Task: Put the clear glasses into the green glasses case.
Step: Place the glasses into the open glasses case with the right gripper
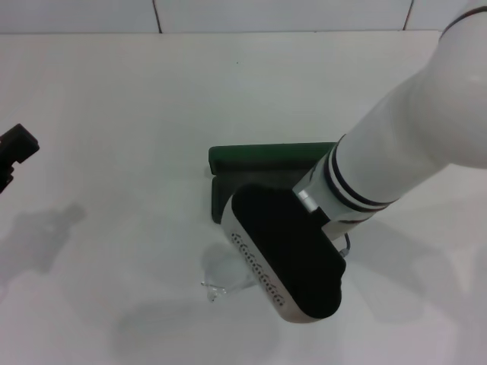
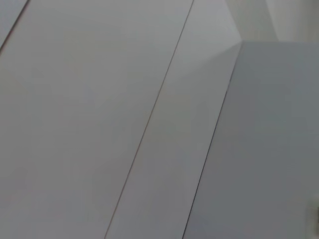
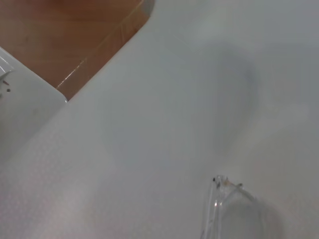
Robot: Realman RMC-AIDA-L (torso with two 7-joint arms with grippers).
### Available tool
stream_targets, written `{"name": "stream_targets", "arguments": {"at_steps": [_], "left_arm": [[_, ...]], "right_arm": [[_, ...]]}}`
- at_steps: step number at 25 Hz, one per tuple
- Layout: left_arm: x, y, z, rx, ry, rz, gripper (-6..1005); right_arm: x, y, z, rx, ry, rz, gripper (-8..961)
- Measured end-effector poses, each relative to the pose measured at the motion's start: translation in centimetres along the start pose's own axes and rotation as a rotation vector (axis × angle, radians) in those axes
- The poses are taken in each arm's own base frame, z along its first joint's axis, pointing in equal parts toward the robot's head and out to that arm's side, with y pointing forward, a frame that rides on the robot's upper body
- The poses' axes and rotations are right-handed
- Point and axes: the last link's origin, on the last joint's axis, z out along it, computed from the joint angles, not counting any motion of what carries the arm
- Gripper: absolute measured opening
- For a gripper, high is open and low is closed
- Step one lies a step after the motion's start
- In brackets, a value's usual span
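The white table (image 1: 114, 114) fills nearly the whole head view. Its far edge meets a tiled wall (image 1: 228, 14) along the top of that view. The right wrist view shows a corner of a brown object on the table.

The right arm (image 1: 411, 129) enters from the upper right of the head view and reaches down to the table centre. Its wrist housing, black on top with a white side, covers most of the near part of the green glasses case (image 1: 266, 157) and part of the clear glasses (image 1: 222, 275). The right gripper itself is hidden under this housing; whether it is released or clenched cannot be determined.

The green glasses case lies at the table centre with its lid raised along the far side. Only the lid edge and a strip of the dark interior on the robot's left show.

The clear glasses lie on the table at the near side of the case, toward the robot. One lens end and a hinge protrude from under the housing, and appear in the right wrist view (image 3: 224, 204). Contact with the case cannot be determined.

The left gripper (image 1: 15, 152) sits at the left edge of the head view, well apart from the case; its finger state cannot be determined.

Bare table surface lies to the left of the case and beyond it.
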Motion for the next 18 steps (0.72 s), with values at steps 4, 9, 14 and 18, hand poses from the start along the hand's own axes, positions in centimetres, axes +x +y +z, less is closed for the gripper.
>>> {"name": "stream_targets", "arguments": {"at_steps": [4, 9, 14, 18], "left_arm": [[-0.1, 0.0, 0.0, -0.002, -0.003, 0.003, 48], [-0.1, 0.1, 0.0, -0.001, -0.003, 0.009, 48], [-0.1, 0.1, -0.1, 0.0, -0.004, 0.015, 48], [-0.2, 0.1, 0.0, -0.001, -0.002, 0.014, 48]], "right_arm": [[-0.2, -0.2, 0.4, 0.0, -0.004, 0.0, 562], [-0.1, -0.2, 0.7, -0.007, -0.006, 0.016, 557], [0.2, -0.4, 0.9, -0.015, 0.0, 0.026, 551], [0.4, -0.5, 1.1, -0.023, 0.007, 0.032, 542]]}}
